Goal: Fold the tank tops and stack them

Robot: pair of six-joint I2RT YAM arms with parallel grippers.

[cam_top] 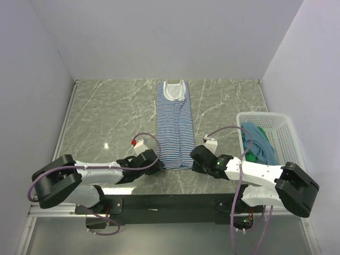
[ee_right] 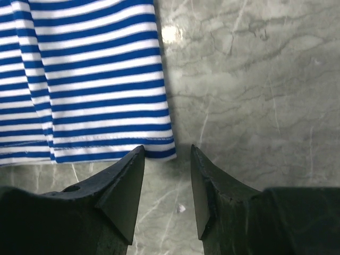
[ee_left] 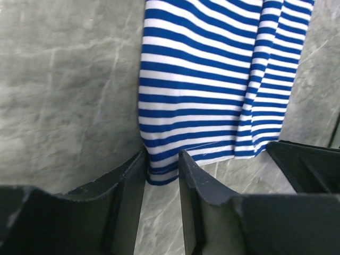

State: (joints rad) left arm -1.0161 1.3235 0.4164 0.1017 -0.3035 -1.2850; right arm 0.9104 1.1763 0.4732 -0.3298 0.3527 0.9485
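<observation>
The navy-and-white striped tank top (cam_top: 174, 127) lies flat on the grey-green marble counter (cam_top: 106, 117), folded lengthwise into a narrow strip midway between the left and right edges. Its white neckline is at the far edge and its hem is toward the near edge. The left gripper (ee_left: 162, 153) sits low at the hem's left corner, its black fingers a narrow gap apart, and the striped corner shows in that gap. The right gripper (ee_right: 167, 147) sits at the hem's right corner, fingers part open with the striped corner showing between them. At the right edge a white plastic mesh basket (cam_top: 289, 127) holds two more tops bunched together: the plain teal-blue tank top (cam_top: 264, 146) and the plain green tank top (cam_top: 248, 151).
</observation>
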